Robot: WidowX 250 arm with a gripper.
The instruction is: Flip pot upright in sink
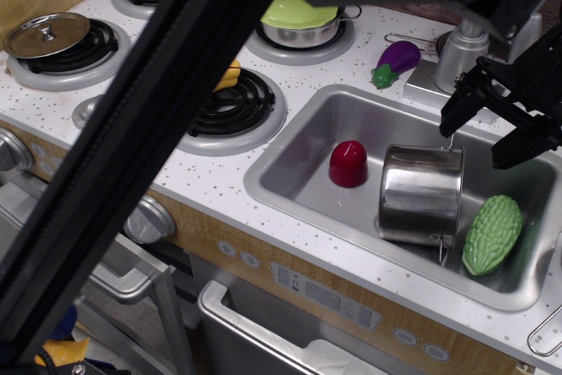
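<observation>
Fingers (460, 110) spread above one pot (421, 193) (on side), sink (299, 164).

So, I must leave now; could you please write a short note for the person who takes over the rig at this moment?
Claw: open, holding nothing, above the back right part of the sink, just over the pot's upper wire handle, not touching as far as I can tell.
Pot: in the sink, not upright yet, between the red vegetable and the green bumpy gourd.
Done: nothing on the pot so far.
Left: grasp the pot, probably by the rim or handle, turn it upright, set it down in the sink, release.
</observation>
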